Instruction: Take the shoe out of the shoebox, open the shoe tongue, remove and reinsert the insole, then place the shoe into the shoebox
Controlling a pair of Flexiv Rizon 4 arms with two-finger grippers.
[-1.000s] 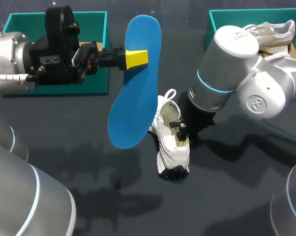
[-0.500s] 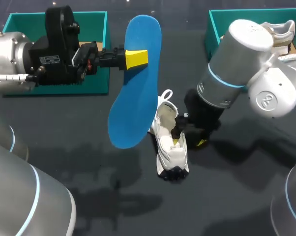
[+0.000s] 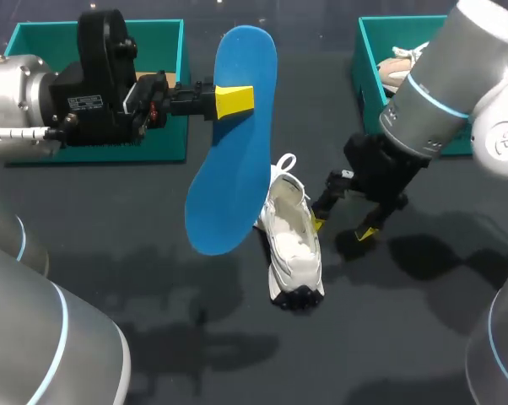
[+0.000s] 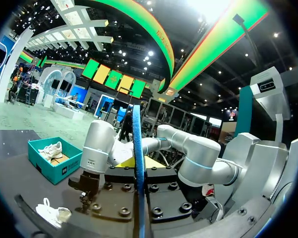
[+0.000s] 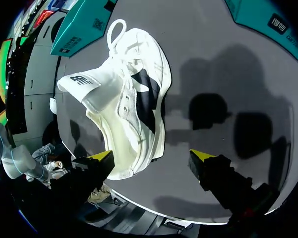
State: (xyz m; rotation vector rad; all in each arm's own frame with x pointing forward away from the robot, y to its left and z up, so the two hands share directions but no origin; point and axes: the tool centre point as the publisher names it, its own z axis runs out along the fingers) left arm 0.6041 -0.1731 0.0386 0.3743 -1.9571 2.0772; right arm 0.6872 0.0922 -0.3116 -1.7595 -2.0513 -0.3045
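My left claw point(image 3: 237, 101) is clamped on the blue insole point(image 3: 229, 169) and holds it in the air above the bench point(image 3: 153, 278). My right claw point(image 3: 345, 228) hangs low with its fingers spread wide, gripping nothing. The white shoe point(image 3: 294, 245) lies on the bench just ahead of that claw, closer to one finger. A teal shoebox point(image 3: 365, 51) sits well beyond it.

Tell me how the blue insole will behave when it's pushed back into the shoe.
Probably light: the left gripper holds the blue insole aloft by one pinch. Edge-on it looks thin, so likely bendy. The shoe lies unheld; it may slide.
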